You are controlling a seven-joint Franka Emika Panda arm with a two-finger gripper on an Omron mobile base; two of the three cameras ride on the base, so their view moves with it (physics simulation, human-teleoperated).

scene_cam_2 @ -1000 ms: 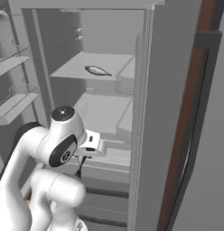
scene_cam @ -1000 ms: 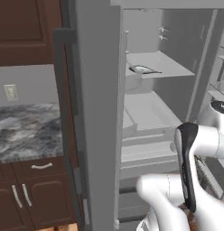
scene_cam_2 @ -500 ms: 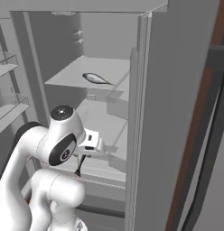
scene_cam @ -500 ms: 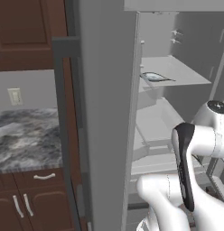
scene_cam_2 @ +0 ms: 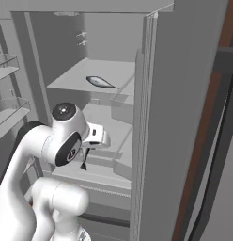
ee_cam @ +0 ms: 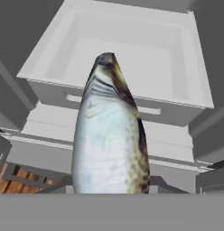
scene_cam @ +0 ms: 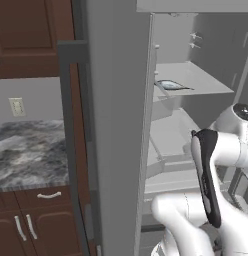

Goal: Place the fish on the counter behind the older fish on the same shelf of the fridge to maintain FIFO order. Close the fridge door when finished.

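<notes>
My gripper (scene_cam_2: pixel 88 149) is shut on the fish (ee_cam: pixel 111 135), which hangs head-down from the hand (scene_cam_2: pixel 84 162) in front of the open fridge (scene_cam: pixel 116 125). In the hand view the fish's pale silvery belly points at a pale drawer bin (ee_cam: pixel 127 49); the fingertips are hidden behind it. The older fish (scene_cam_2: pixel 100 82) lies on the upper shelf (scene_cam_2: pixel 66 84), well above and behind my hand. From the left it shows as the older fish (scene_cam: pixel 172 85) near the front left of the shelf (scene_cam: pixel 201 82). The marbled counter (scene_cam: pixel 26 150) lies to the fridge's left.
An open fridge door (scene_cam_2: pixel 184 117) stands close on the right, its dark bar handle (scene_cam_2: pixel 217 141) beyond. Door racks (scene_cam_2: pixel 8 113) hang on the left. Below the shelf are pale drawers (scene_cam: pixel 171 145). Dark cabinets (scene_cam: pixel 31 225) sit under the counter.
The whole picture has shifted as the base drives: the fridge interior and doors slide across both base views. My arm has begun to lift the hand and the fish stays in the grip.
</notes>
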